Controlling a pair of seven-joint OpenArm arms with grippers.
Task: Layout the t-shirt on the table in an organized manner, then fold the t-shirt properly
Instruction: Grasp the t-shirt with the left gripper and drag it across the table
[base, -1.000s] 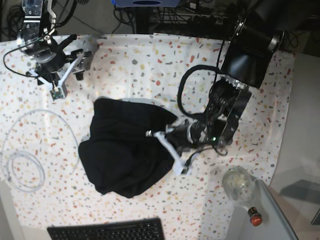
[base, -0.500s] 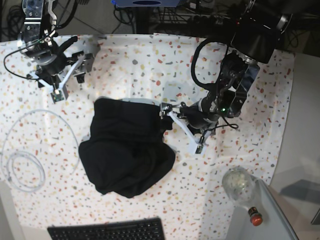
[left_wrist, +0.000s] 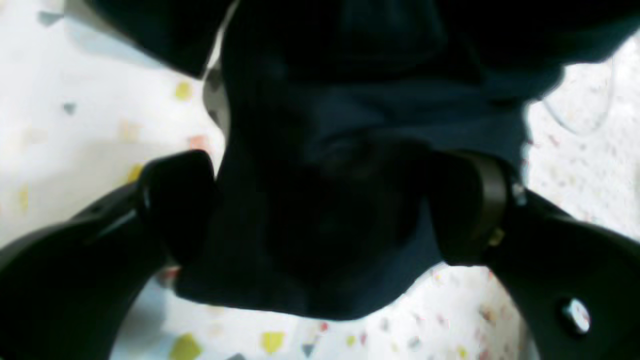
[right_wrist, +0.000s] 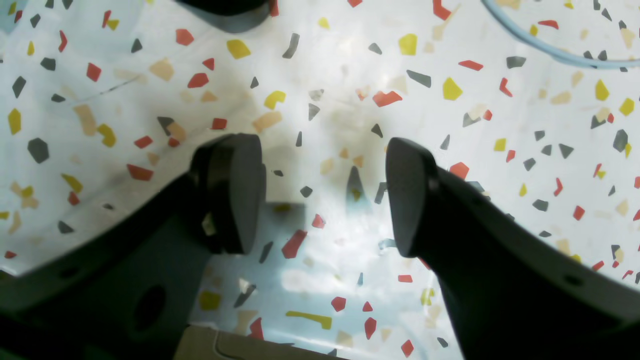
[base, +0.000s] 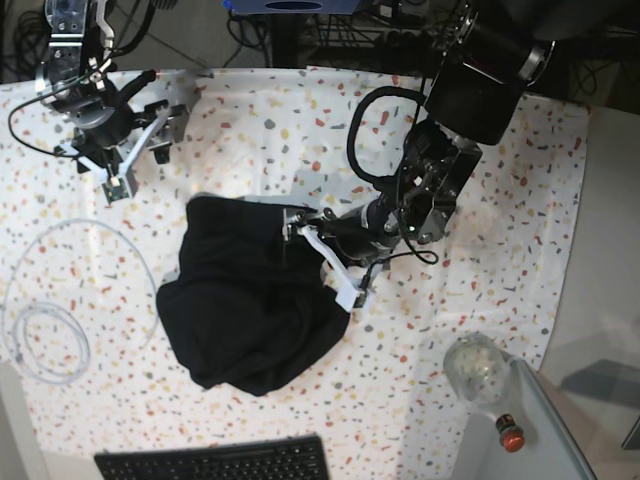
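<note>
The black t-shirt (base: 250, 305) lies in a soft, crumpled heap at centre-left of the base view, matte fabric bunched into a rounded lump on the table (base: 300, 130), whose white cloth is speckled with red, yellow and grey flecks. Its longer side runs from the upper right down toward the lower left; I can't make out neck or sleeves, so which way it faces is unclear.

The left gripper (base: 322, 258) is at the heap's right edge, jaws spread wide with a fold of dark cloth lying between the glossy black fingers (left_wrist: 177, 200) — the wrist view is blurred, and the pads are not pinched onto the fabric. Half a second ago that gripper sat just off the shirt to the right; it has now come in over the edge.

Up in the top left, the right gripper (base: 135, 150) hangs over bare cloth, its fingers apart with nothing between them, same spot as before. A pale cable loop (base: 60, 300) curls at far left, and a black keyboard (base: 215, 460) sits along the bottom edge.
</note>
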